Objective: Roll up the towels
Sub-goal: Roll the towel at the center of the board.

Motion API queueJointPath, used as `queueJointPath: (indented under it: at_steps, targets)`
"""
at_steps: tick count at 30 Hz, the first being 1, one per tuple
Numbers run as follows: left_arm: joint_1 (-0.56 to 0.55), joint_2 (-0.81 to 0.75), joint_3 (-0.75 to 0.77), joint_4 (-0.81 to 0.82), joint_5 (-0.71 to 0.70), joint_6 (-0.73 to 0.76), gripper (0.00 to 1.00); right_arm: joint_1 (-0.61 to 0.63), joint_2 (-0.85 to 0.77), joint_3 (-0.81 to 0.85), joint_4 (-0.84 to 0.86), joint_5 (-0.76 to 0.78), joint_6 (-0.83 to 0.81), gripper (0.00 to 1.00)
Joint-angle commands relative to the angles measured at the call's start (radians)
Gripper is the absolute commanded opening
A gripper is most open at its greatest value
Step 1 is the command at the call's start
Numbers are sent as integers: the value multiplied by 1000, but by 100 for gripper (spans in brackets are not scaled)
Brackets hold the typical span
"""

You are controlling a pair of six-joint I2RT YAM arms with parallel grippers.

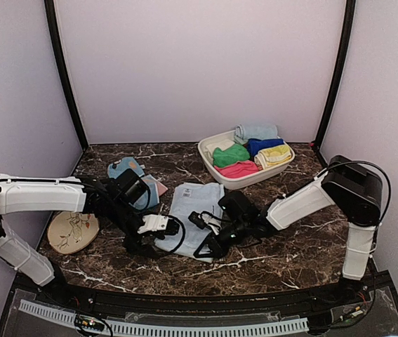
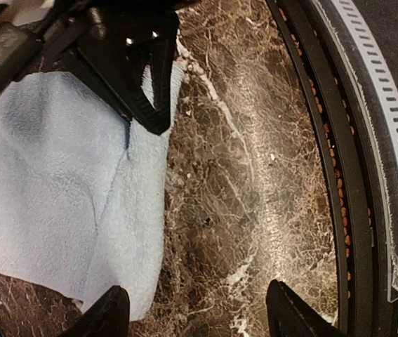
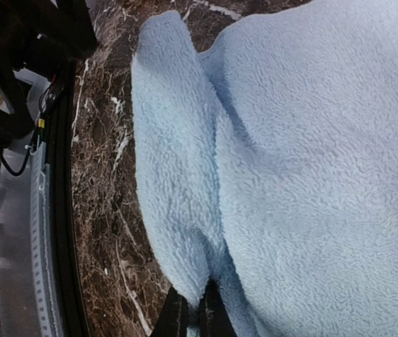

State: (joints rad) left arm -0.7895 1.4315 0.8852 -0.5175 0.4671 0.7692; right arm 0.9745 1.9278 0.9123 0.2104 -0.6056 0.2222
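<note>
The plain pale blue towel (image 1: 197,207) lies flat mid-table. In the right wrist view it (image 3: 311,175) fills the middle and right of the frame, with its near edge pinched up into a fold. My right gripper (image 1: 207,248) (image 3: 193,314) is shut on that fold at the towel's near corner. My left gripper (image 1: 142,246) (image 2: 197,319) is open and empty. It hovers over bare marble beside the towel's near left edge (image 2: 58,189), with one fingertip (image 2: 107,317) just over the cloth. The spotted blue towel (image 1: 125,170) lies behind the left arm, partly hidden.
A white basin (image 1: 249,182) at the back right holds green, pink, dark-blue and yellow rolled towels, with a pale rolled one (image 1: 256,131) at its far rim. A beige plate (image 1: 72,232) sits at the left. The black front rail (image 2: 339,140) runs close to both grippers.
</note>
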Motion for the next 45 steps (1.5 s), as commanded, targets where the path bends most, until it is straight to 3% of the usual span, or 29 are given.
queueJointPath:
  at_steps: [1, 6, 19, 22, 28, 32, 36, 39, 40, 41, 45]
  targets:
    - [-40, 69, -4, 50, -82, 69, 68, -32, 55, -12, 7, -180, 189, 0]
    - [-47, 157, 30, 105, -149, 73, 63, -57, 76, -6, 37, -230, 273, 0]
    - [-61, 234, 73, 106, -197, 57, 58, -74, 91, 16, 14, -275, 311, 0]
    - [-65, 254, 87, 92, -176, 61, 50, -75, 90, 20, 19, -273, 320, 0]
    - [-61, 320, 115, 42, -133, 27, 28, -78, 18, 16, 10, -159, 279, 22]
    - [-52, 335, 124, 1, -74, -6, 2, -83, -72, -25, 13, -44, 210, 32]
    - [-43, 342, 153, -80, -28, -14, 0, -83, -181, -81, 5, 103, 138, 42]
    - [-39, 337, 170, -160, 2, -23, 0, -83, -247, -102, -27, 213, 100, 57]
    - [-38, 334, 173, -183, 10, -27, 0, -83, -274, -112, -32, 254, 86, 71]
    - [-36, 328, 173, -201, 18, -29, 0, -80, -308, -124, -32, 311, 70, 96]
    - [-29, 298, 168, -287, 77, -26, 0, -1, -507, -216, 18, 752, -51, 100]
